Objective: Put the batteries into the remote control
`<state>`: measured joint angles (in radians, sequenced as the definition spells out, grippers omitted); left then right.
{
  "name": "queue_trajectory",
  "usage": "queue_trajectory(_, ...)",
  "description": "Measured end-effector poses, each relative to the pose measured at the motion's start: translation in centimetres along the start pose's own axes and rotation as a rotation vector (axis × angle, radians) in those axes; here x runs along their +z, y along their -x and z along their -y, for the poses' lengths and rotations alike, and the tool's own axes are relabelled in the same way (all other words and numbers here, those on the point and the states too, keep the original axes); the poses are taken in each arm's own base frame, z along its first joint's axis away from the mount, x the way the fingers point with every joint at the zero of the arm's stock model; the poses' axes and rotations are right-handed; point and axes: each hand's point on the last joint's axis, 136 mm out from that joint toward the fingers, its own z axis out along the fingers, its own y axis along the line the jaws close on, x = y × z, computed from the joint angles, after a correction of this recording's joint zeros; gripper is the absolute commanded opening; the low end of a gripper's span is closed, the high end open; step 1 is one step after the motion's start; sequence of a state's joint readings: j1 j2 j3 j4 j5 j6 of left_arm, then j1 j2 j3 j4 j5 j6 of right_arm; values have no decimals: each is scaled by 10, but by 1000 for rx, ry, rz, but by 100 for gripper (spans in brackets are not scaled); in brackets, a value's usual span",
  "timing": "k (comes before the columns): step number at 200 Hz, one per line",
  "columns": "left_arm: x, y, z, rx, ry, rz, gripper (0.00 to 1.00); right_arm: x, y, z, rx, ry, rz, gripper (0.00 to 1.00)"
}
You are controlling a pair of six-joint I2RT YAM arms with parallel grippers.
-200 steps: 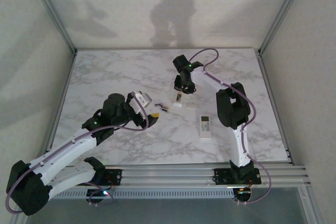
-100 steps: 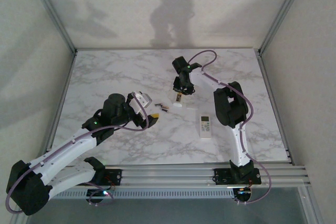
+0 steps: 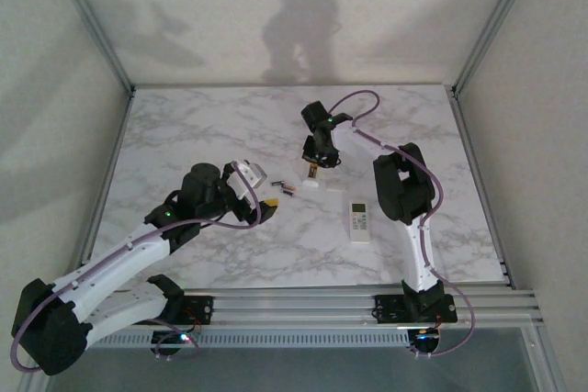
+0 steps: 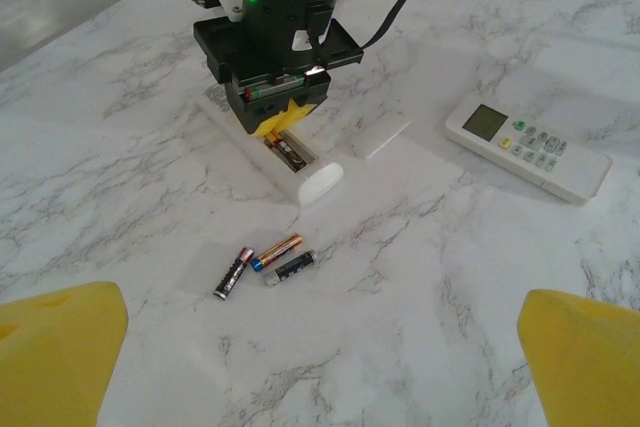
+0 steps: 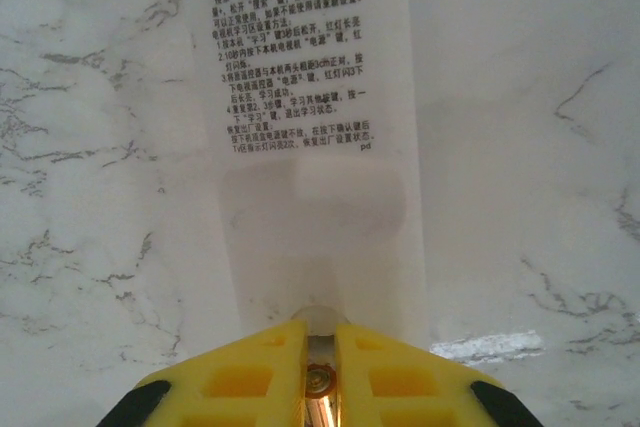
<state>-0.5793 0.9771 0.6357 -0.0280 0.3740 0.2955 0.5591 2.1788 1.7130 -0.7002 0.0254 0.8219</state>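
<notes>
Surface: a white marble table (image 3: 184,135) is closed in by pale walls and an aluminium frame.
Left side: the left gripper (image 3: 264,186) is held above the table, its yellow fingers spread wide with nothing between them.
Ahead of it: three loose batteries (image 4: 277,250) are laid close together on the bare marble, near the open remote.
Centre: the open remote (image 4: 300,172), white, is laid face down with its bay uncovered; one cell is seen in the bay.
Above it: the right gripper (image 5: 320,342) is set low over the bay end, its fingers nearly together and clamped on a battery (image 5: 320,385) whose copper end is shown. This is the cell seen in the bay.
Right of centre: the cover (image 4: 375,135) is laid loose beside that remote.
Far right: a second remote (image 4: 527,147), buttons up, is set well apart.
Step in hand: a battery is judged to be in the course of being seated.
Next move: the cell is to be pushed flat against its contact and then released.
</notes>
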Motion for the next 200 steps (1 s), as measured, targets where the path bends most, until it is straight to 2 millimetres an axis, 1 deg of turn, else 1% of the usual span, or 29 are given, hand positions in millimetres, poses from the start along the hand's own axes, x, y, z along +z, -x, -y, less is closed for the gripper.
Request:
queue_trajectory(69, 0, 3, 0, 1, 1, 5, 99, -2, -5, 2, 57, 4, 33, 12)
queue_trajectory(77, -1, 3, 0, 2, 1, 6, 99, -2, -6, 2, 59, 3, 38, 9)
queue_trajectory(148, -1, 4, -1, 2, 1, 7, 99, 0, -10, 4, 82, -27, 147, 7)
queue_trajectory(175, -1, 4, 0, 2, 1, 7, 99, 1, -11, 4, 96, -32, 200, 2)
queue_trajectory(200, -1, 4, 0, 1, 1, 7, 99, 0, -11, 4, 128, -27, 227, 1)
